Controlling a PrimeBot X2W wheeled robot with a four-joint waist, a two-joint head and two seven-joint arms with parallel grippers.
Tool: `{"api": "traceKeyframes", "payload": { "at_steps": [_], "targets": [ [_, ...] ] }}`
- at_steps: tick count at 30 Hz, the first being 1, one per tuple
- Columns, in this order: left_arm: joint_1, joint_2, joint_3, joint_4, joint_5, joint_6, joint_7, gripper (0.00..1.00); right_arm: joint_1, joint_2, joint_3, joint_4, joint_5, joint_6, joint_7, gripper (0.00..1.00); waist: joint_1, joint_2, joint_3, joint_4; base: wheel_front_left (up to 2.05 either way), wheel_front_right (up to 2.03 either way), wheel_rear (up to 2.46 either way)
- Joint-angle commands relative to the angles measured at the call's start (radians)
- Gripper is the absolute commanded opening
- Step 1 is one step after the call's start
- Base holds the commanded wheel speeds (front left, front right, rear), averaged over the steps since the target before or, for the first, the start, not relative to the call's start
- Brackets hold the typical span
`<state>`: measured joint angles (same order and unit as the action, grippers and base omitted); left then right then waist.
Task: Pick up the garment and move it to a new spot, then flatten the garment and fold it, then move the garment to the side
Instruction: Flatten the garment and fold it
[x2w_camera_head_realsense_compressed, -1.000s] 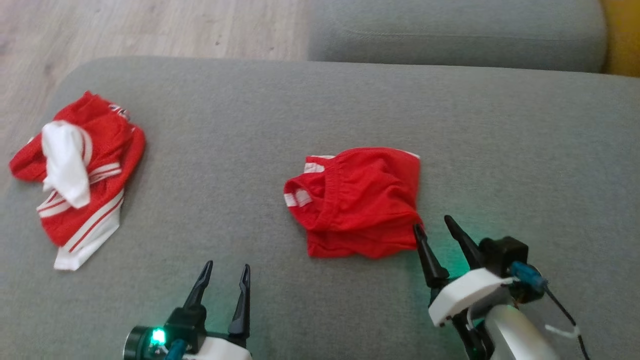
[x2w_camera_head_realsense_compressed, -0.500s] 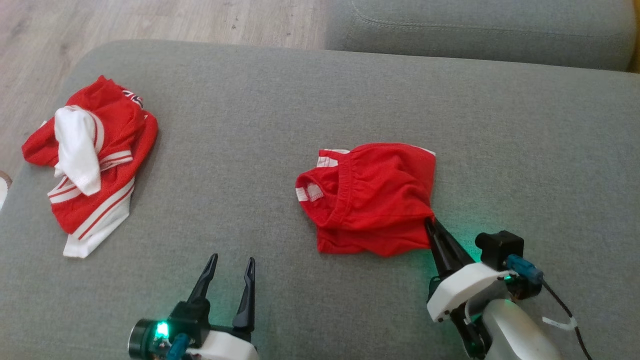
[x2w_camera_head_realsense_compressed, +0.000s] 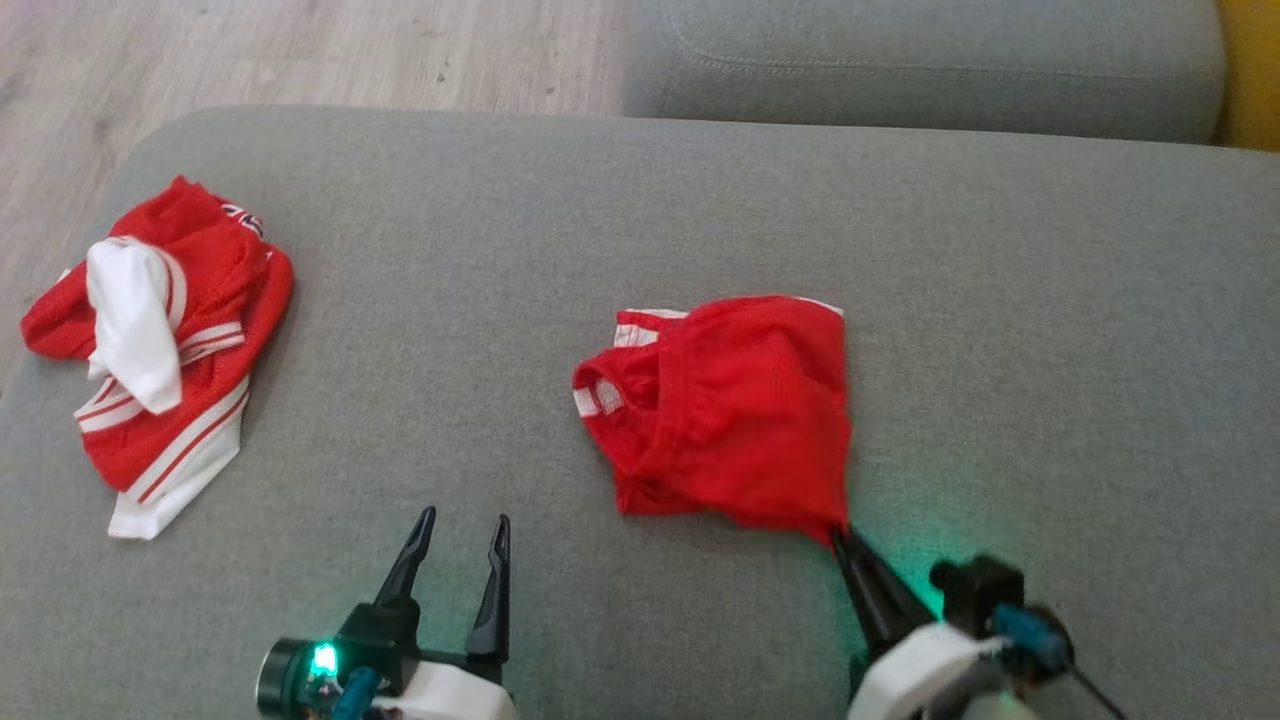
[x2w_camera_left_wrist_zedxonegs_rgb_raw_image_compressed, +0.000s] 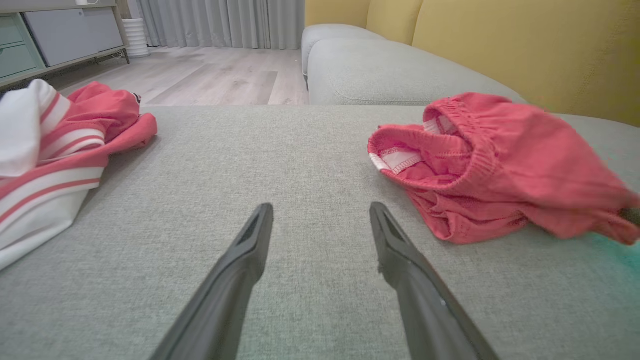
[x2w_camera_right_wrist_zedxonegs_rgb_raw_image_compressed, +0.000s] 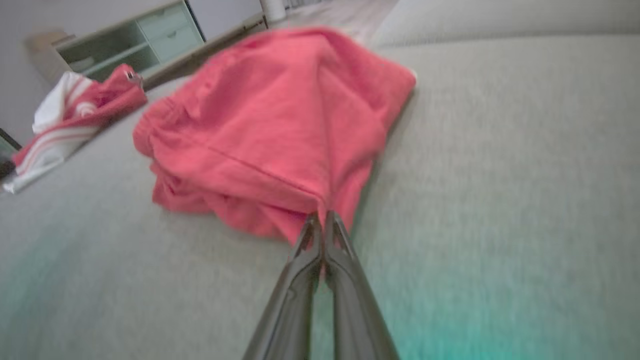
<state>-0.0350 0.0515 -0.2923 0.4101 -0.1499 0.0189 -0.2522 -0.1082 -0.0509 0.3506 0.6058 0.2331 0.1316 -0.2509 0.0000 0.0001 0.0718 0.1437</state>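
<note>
**Item.** In the head view the garment (x2w_camera_head_realsense_compressed: 730, 410), red, lies crumpled just right of centre on the sofa seat (x2w_camera_head_realsense_compressed: 500, 220). Its white-trimmed openings face 9 o'clock. Its 5 o'clock corner is drawn out to a point.

**End effectors.** The right end effector (x2w_camera_head_realsense_compressed: 838, 535) is pressed together on that 5 o'clock corner, pinching a small fold of cloth. The right wrist view confirms fabric between the fingertips. The left end effector (x2w_camera_head_realsense_compressed: 465, 515) is spread and holds nothing. It sits at 7 o'clock in the head view, well apart from the garment.

**Handling, assessed.** The cloth is light and limp, neither fragile nor slippery. From a single pinch it will likely sag and trail, the bulk dragging on the seat rather than lifting cleanly. So thin a corner hold may slip out under that drag. For flattening, the elastic waistband toward 9 o'clock looks thicker and the better second purchase.

**Surface.** The seat is grey woven upholstery, soft and probably grippy, so cloth is likely to catch rather than slide. A striped garment (x2w_camera_head_realsense_compressed: 150, 340), red and white, lies bunched at 9 o'clock, well apart.

**Room.** In the head view there is wood floor (x2w_camera_head_realsense_compressed: 300, 50) at 11 o'clock and another grey cushion (x2w_camera_head_realsense_compressed: 900, 70) at 1 o'clock. The left wrist view adds a yellow backrest (x2w_camera_left_wrist_zedxonegs_rgb_raw_image_compressed: 500, 40), a pale cabinet (x2w_camera_left_wrist_zedxonegs_rgb_raw_image_compressed: 50, 35) and curtains (x2w_camera_left_wrist_zedxonegs_rgb_raw_image_compressed: 225, 22) beyond.
</note>
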Motion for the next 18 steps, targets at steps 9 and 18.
{"api": "traceKeyframes", "payload": {
  "at_steps": [9, 18],
  "targets": [
    [-0.015, -0.001, 0.072, -0.026, 0.001, 0.005, -0.01, 1.0, 0.004, 0.001, -0.017, -0.084, 0.031, -0.001, -0.011, 1.0, 0.0, -0.0001, -0.022, -0.053, 0.0, 0.0, 0.0],
    [-0.027, 0.016, 0.134, -0.055, 0.07, 0.02, -0.01, 1.0, -0.007, 0.001, -0.213, -0.269, 0.002, -0.001, -0.011, 1.0, 0.0, -0.0001, -0.041, -0.122, 0.0, 0.0, 0.0]
  ]
}}
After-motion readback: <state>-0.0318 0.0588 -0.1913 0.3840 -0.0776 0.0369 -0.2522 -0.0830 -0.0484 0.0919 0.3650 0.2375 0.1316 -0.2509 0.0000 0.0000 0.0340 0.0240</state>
